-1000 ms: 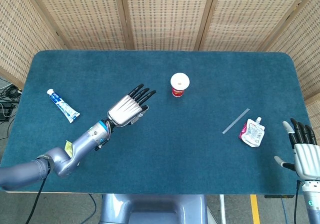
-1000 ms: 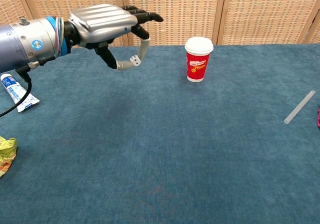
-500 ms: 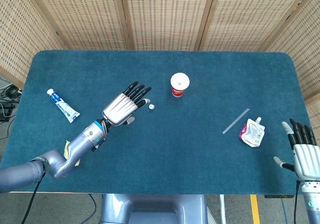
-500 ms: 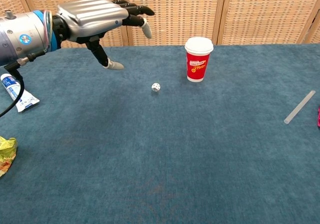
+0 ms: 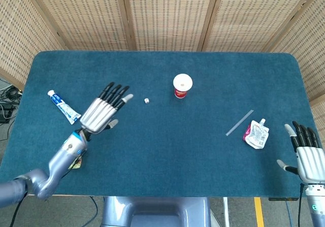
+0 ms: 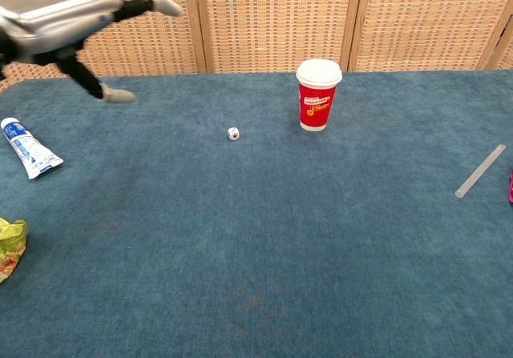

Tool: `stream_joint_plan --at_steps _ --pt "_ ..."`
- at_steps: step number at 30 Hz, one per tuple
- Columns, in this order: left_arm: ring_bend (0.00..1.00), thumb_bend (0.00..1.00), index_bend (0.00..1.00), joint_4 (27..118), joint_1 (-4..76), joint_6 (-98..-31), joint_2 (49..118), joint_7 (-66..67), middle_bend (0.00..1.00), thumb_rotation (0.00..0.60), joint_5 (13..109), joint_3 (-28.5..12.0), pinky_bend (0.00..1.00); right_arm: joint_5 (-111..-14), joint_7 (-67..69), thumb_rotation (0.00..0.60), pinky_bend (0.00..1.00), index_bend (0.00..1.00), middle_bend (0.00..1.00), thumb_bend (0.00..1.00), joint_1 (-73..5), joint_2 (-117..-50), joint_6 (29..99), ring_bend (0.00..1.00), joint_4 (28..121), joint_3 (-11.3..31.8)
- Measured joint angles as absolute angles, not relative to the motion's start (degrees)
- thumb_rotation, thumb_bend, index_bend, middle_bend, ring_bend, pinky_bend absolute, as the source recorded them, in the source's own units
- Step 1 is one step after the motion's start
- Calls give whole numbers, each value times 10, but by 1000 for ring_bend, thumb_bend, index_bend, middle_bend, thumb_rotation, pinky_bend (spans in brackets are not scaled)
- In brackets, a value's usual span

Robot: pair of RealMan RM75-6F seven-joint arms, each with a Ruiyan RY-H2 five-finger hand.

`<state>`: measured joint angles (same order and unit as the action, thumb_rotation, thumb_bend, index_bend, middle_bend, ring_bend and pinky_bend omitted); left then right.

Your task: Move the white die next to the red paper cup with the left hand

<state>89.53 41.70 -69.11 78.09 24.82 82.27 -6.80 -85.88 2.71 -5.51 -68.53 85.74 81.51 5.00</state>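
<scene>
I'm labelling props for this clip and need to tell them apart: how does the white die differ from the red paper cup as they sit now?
The white die is a tiny cube lying low on the cloth; the red paper cup is far larger and stands upright. The die is white with small dark pips; the cup is red with printed markings and a white top. Both rest on the blue table, apart and untouched, with the die on the side of the cup nearer the left hand.

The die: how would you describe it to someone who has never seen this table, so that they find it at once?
Start at the red cup standing near the middle of the blue table. The die lies a little to its left, apart from it, between the cup and the open left hand. It is the smallest thing there, a white cube with dark dots.
</scene>
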Motion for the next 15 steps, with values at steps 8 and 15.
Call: stream_joint_plan --at_steps 8,15 --pt "0 26 0 971 280 -829 745 283 0 600 820 -4 0 -874 10 600 0 31 0 55 -54 -683 861 0 828 42" --pt "0 21 0 999 183 -900 728 296 0 600 831 60 0 -873 1 600 0 4 0 53 -57 -675 849 0 844 38"
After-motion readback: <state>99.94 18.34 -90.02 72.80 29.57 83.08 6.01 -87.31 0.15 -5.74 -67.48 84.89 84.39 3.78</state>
